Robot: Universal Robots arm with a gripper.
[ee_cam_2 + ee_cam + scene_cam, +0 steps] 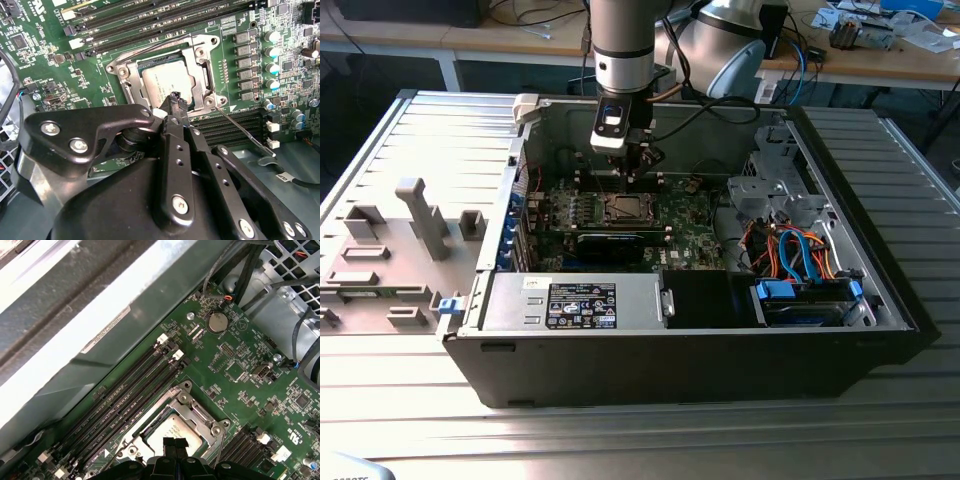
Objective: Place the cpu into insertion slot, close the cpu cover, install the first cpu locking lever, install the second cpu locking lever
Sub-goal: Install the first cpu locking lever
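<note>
**Claw at the socket: cpu seated, cover down**
Your gripper [176,100], clenched on nothing, hangs at the cpu cover's [201,75] far edge. The cpu [160,82] sits in the insertion slot [155,63] mid-motherboard [75,75], directly beneath the tips, with one locking lever [240,128] angling free beside it.

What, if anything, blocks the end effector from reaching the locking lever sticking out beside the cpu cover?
Probably yes, nothing shows in the way. The end effector hovers just above the cpu cover, and the locking lever juts out beside it across the memory slots.
</note>
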